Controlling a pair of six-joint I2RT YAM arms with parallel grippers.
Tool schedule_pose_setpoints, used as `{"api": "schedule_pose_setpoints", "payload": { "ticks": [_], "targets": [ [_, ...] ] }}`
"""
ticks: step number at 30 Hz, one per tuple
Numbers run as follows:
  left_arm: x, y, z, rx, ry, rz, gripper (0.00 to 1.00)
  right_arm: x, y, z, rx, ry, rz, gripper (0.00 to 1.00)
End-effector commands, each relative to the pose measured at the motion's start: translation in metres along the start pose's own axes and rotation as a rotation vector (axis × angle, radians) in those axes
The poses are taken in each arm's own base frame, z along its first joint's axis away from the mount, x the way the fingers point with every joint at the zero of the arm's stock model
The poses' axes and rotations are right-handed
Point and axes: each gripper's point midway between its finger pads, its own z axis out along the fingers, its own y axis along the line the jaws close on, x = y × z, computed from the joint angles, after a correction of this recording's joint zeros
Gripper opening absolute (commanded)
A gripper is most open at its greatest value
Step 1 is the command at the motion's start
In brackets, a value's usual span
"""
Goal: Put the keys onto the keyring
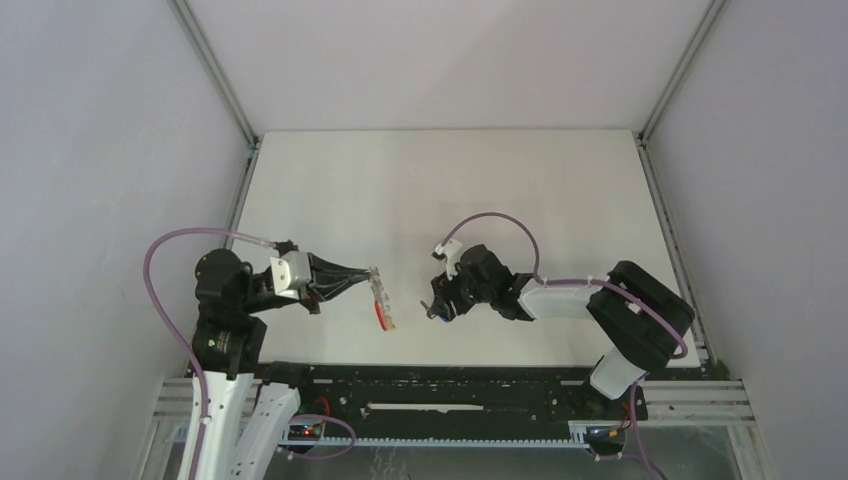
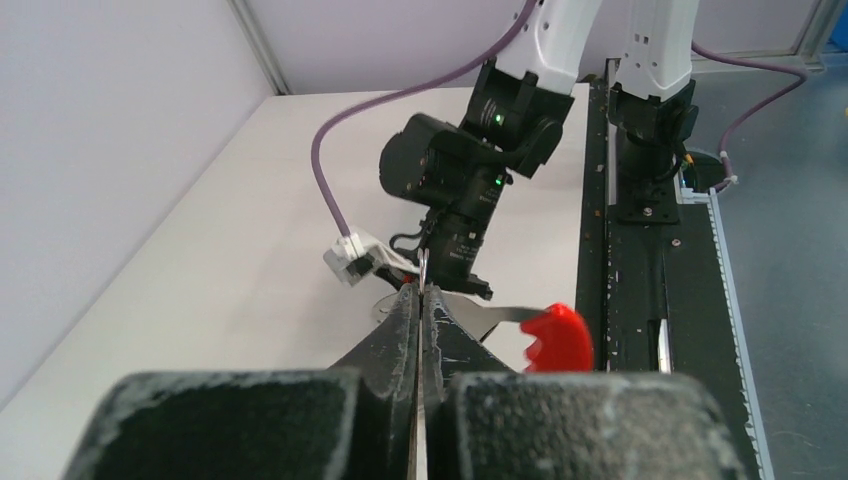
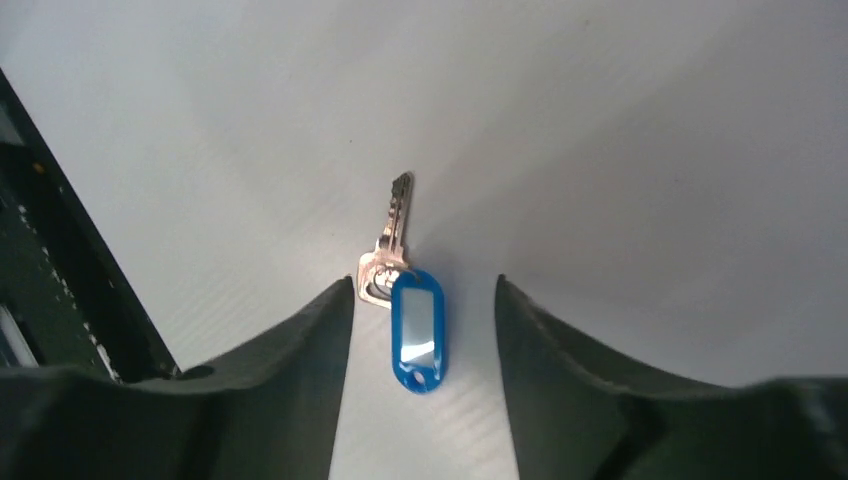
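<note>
Holding grey metal keyring with red arc band (image 1: pixel 381 302) in my left tool (image 1: pixel 372 273), clamped, clips offered rightward; right tool (image 3: pixel 422 285) apart, straddling blue-tagged silver key (image 3: pixel 418 335) flat on white tabletop (image 3: pixel 620 150), for pickup.

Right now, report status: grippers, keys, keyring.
Left gripper shut on keyring. Right gripper open, straddling blue-tagged key lying on table. Other key not in view. No obstruction seen between arms.

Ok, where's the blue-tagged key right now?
The blue-tagged key lies on the table inside the open right gripper in the right wrist view, near the front middle.
</note>
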Motion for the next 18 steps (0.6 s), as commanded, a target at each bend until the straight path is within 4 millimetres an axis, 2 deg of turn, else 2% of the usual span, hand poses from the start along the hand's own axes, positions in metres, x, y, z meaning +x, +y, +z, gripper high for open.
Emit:
{"api": "schedule_pose_setpoints", "payload": {
  "ticks": [1,2,3,5,6,7,9,11,12,16,18],
  "targets": [
    [-0.015,-0.004,-0.002,0.008,-0.024,0.044,0.0,-0.049,0.011,-0.032,0.015,-0.14,-0.053,0.81],
    [-0.015,-0.004,-0.002,0.009,-0.025,0.044,0.0,-0.062,0.014,-0.044,0.017,-0.179,-0.072,0.97],
    [-0.016,-0.004,-0.002,0.01,-0.025,0.045,0.0,-0.083,0.02,-0.064,0.022,-0.247,-0.094,0.99],
    [-0.017,-0.005,-0.002,0.011,-0.028,0.049,0.0,-0.112,0.033,-0.1,0.019,-0.36,-0.125,1.0],
    [-0.018,-0.005,-0.002,0.012,-0.03,0.047,0.0,-0.125,0.038,-0.116,0.014,-0.432,-0.124,1.0],
    [-0.019,-0.005,-0.002,0.012,-0.033,0.043,0.0,-0.127,0.038,-0.125,0.021,-0.469,-0.093,1.0],
    [-0.021,-0.005,-0.002,0.014,-0.037,0.036,0.0,-0.118,0.033,-0.124,0.03,-0.476,-0.048,1.0],
    [-0.024,-0.005,-0.002,0.011,-0.043,0.032,0.0,-0.1,0.033,-0.109,-0.006,-0.334,-0.077,1.0],
    [-0.025,-0.005,-0.002,0.011,-0.046,0.029,0.0,-0.097,0.032,-0.105,-0.01,-0.281,-0.065,1.0],
    [-0.026,-0.004,-0.001,0.007,-0.05,0.016,0.0,-0.101,0.034,-0.108,-0.037,-0.304,0.003,1.0],
    [-0.027,-0.003,-0.001,0.005,-0.051,0.011,0.0,-0.114,0.02,-0.111,0.06,-0.384,0.12,1.0]
  ]
}}
